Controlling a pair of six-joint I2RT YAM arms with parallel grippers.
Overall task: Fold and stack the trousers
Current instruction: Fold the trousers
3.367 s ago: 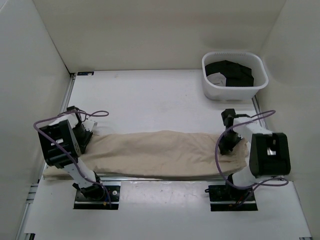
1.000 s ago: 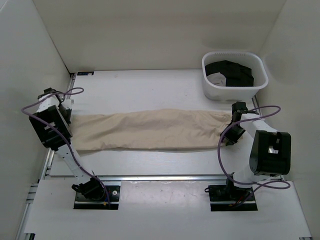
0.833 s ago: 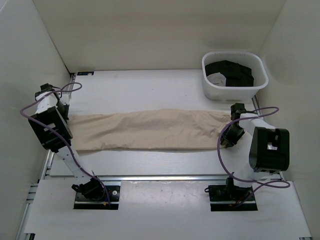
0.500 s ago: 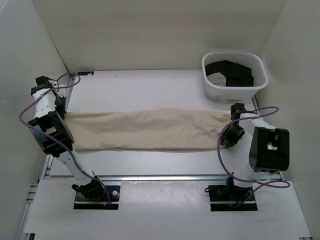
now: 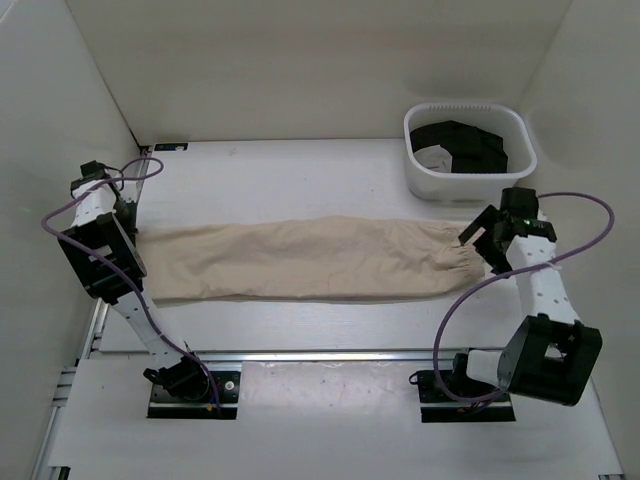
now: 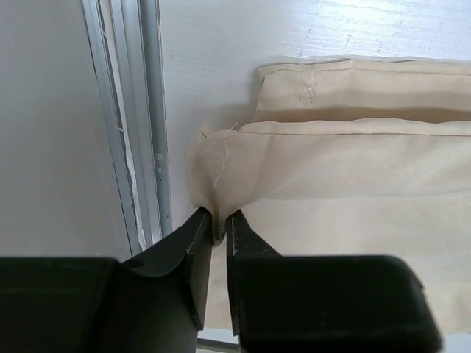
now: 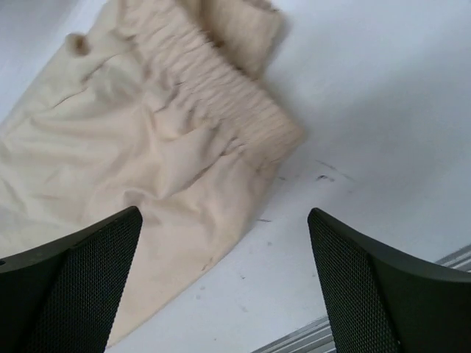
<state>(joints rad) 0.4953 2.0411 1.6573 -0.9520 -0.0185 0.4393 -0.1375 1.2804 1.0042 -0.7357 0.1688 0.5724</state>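
The long, plain, light beige soft cloth trousers (image 5: 300, 260) lie stretched flat across the middle of the white table (image 5: 300, 180), running left to right, hem end by the left arm and waist end by the right arm. From above, the left gripper (image 5: 128, 222) sits at the cloth's left edge, but its fingertips are hidden under the wrist. The left wrist view settles it: the left gripper's black fingers (image 6: 195, 250) stand almost together, with a small lifted corner of the hem nipped in the narrow slit between them, close to the grey metal rail (image 6: 147, 110) along the table edge. This view also shows two stitched hem layers, one over the other. The right wrist view shows the right gripper (image 7: 224, 217) spread wide and holding nothing, above the gathered elastic waistband (image 7: 221, 95), which lies crumpled on the table. Only the top view takes in the white plastic basket (image 5: 470, 182) of dark clothes at the far right corner, just behind the trousers' right end
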